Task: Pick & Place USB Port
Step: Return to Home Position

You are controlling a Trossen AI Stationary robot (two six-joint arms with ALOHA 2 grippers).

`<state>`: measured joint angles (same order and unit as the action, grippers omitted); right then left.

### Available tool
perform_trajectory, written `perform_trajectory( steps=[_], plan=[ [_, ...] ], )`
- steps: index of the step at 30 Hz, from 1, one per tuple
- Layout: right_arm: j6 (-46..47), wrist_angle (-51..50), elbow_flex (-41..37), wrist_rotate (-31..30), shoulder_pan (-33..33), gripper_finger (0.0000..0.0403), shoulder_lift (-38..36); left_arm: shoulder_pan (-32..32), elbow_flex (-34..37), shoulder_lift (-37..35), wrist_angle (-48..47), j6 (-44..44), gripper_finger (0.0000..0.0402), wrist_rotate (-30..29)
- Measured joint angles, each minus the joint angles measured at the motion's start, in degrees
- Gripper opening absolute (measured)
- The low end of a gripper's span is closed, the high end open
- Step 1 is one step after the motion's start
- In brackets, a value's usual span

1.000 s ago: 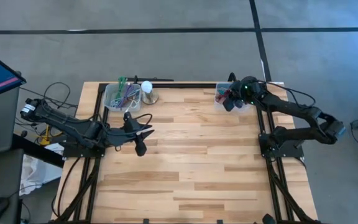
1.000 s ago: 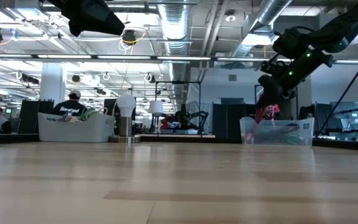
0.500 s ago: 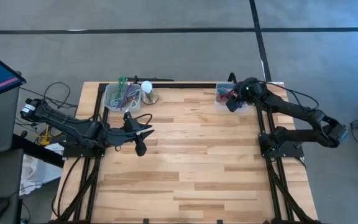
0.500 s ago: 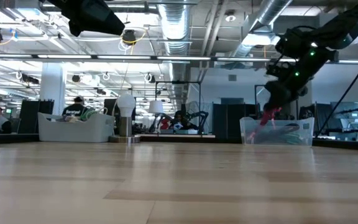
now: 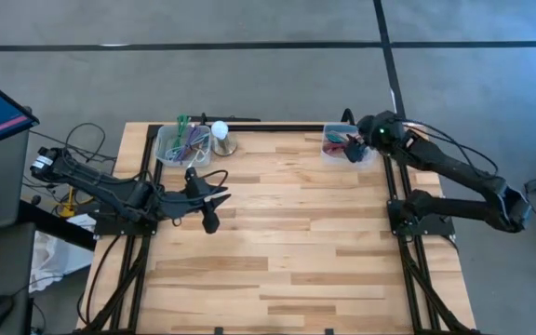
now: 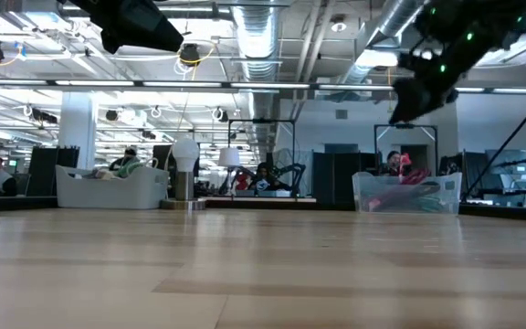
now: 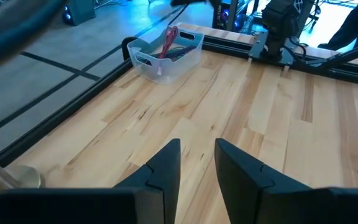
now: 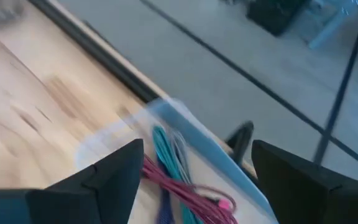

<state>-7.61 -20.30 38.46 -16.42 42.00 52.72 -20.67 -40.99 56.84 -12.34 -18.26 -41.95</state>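
Finding: your right gripper is released, its two fingers spread wide with nothing between them, and it hangs clear above the transparent bin. The pink patterned charger cable lies inside that bin, straight ahead of and below the fingertips, resting loose among a teal cable and others, with no contact with either finger. Your left gripper waits over bare tabletop, fingers parted by a narrow gap and empty; the gray bin with its own cables sits well off to one side of it. Assessment: the placing appears finished, and only the run back to rest remains. Should you need to retake the pink cable, expect it to be light, limp and smooth-skinned. It would likely sag and slide out of a loose pinch. Close on the stiff plug end or on a doubled loop, and lift slowly, since neighbouring cables may snag and ride up with it.
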Motion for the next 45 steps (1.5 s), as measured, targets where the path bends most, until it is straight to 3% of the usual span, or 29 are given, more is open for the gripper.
perform_trajectory(
  steps=[10, 15, 17, 19, 23, 34, 45],
  plan=[
    [11.7, 0.2, 3.6, 0.0, -8.5, 0.0291, -7.9, 0.1, 0.0, 0.0, 0.3, 0.0, 0.0098, -1.5],
    [9.3, -0.5, 3.6, 0.3, -11.8, 0.0291, -9.4, 0.1, 0.0, 0.0, 0.6, 0.0, 0.0098, -1.5],
    [13.6, -1.0, 3.6, 1.0, -13.2, 0.0291, -9.5, 0.4, 0.0, 0.0, 0.9, 0.0, 0.0098, -1.5],
    [16.0, -1.1, 3.6, 4.0, -14.6, 0.0291, -9.5, 0.5, 0.0, 0.0, 0.9, 1.5, 0.0098, -1.4],
    [9.5, 0.8, 3.5, 16.8, -19.3, 0.0291, -9.5, -0.2, 0.0, -0.4, 1.6, 7.1, 0.0098, 2.5],
    [5.4, 5.9, 3.5, 17.9, -31.6, 0.0291, -15.9, -5.7, 0.2, -11.4, 7.2, 20.6, 0.0098, 19.8],
    [6.6, -0.9, 3.4, 17.9, -37.8, 0.0291, -30.7, -8.9, 9.5, -28.5, 9.7, 19.5, 0.0098, 20.0]
  ],
)
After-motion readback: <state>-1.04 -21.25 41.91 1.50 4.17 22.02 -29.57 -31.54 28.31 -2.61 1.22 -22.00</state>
